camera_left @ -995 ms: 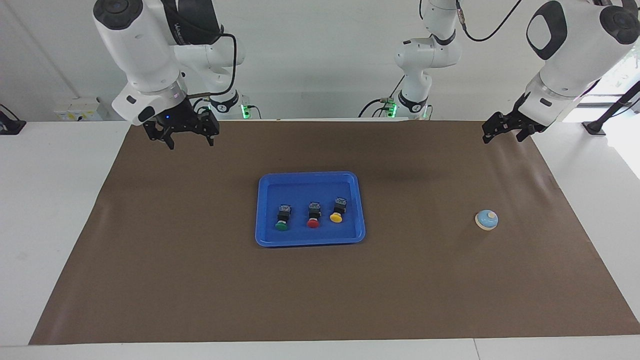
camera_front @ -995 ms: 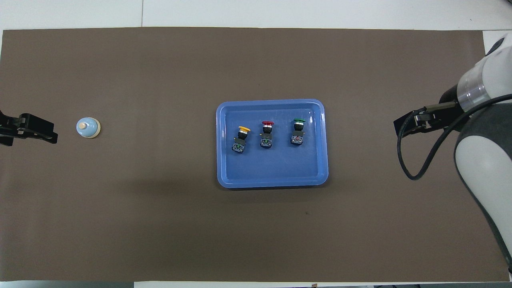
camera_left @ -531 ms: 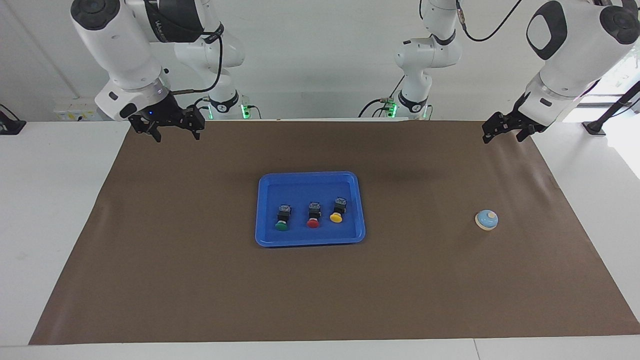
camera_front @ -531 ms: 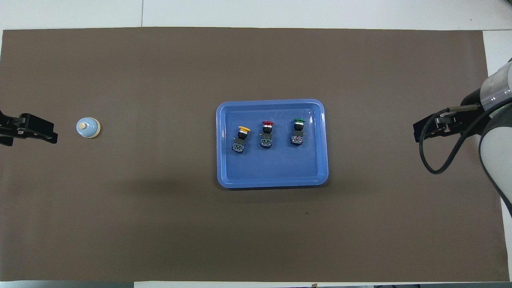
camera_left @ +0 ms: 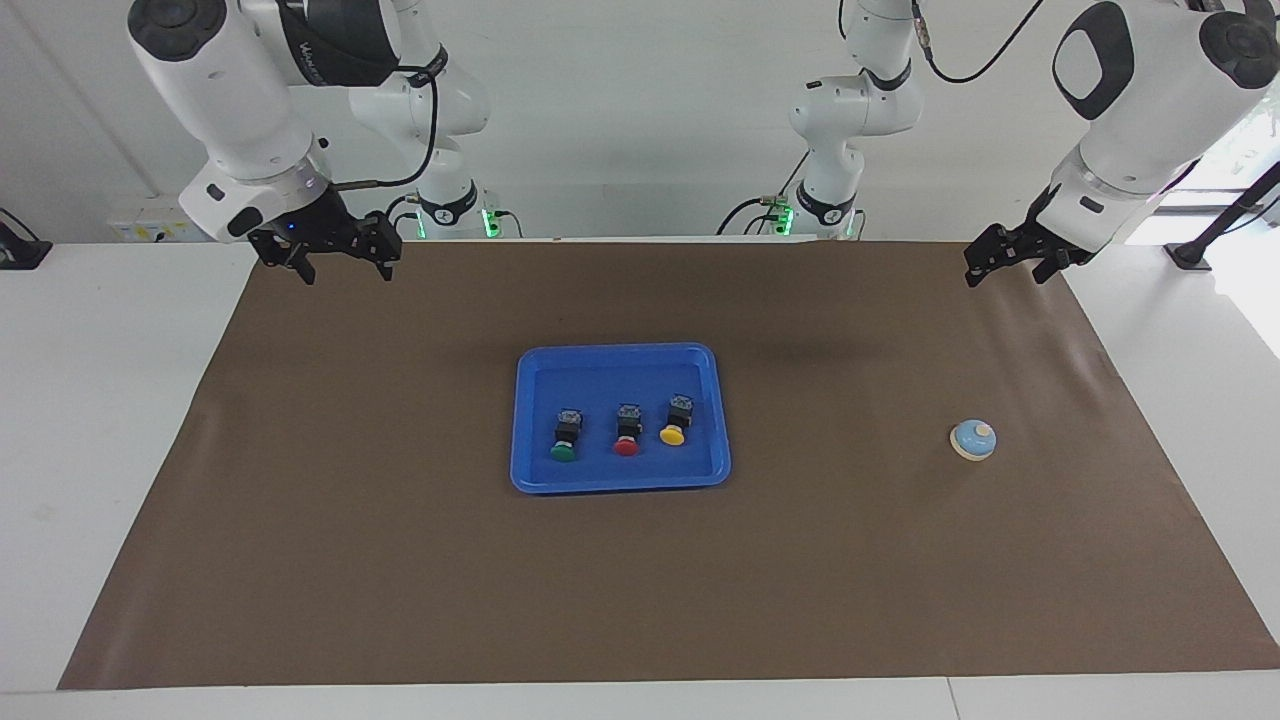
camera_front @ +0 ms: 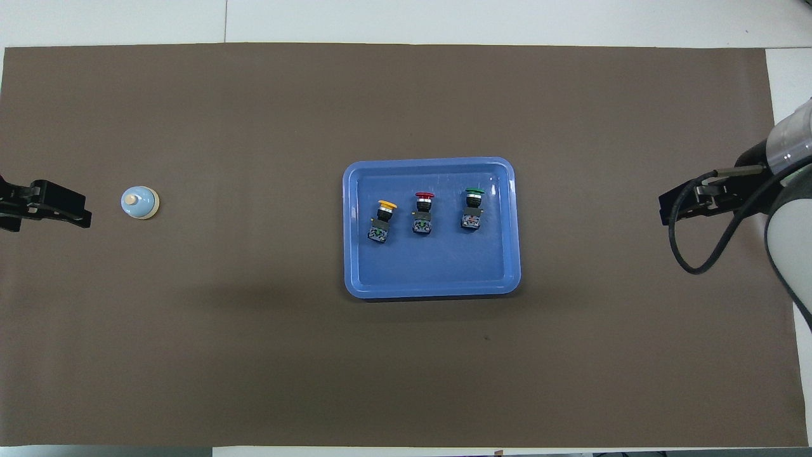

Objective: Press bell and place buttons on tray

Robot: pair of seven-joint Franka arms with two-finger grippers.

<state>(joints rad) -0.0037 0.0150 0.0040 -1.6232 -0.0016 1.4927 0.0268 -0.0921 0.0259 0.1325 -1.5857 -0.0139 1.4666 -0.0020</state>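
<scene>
Buttons (camera_left: 625, 432) lie in tray (camera_left: 530, 470); right end effector (camera_left: 335, 268) raised, spread, empty; left end effector (camera_left: 1005, 268) raised, spread, empty.

The blue tray (camera_left: 620, 355) is sitting at the centre of the facing view, a shallow rectangle with rounded corners and a raised rim. Three buttons are lying in it in a row, apart from one another, black bodies pointing up the frame and caps down: green button (camera_left: 564, 440), red button (camera_left: 627, 432), yellow button (camera_left: 675, 422). The light-blue bell (camera_left: 973, 439), cream-rimmed with a cream knob, is standing upright at centre right, well apart from the tray.
</scene>
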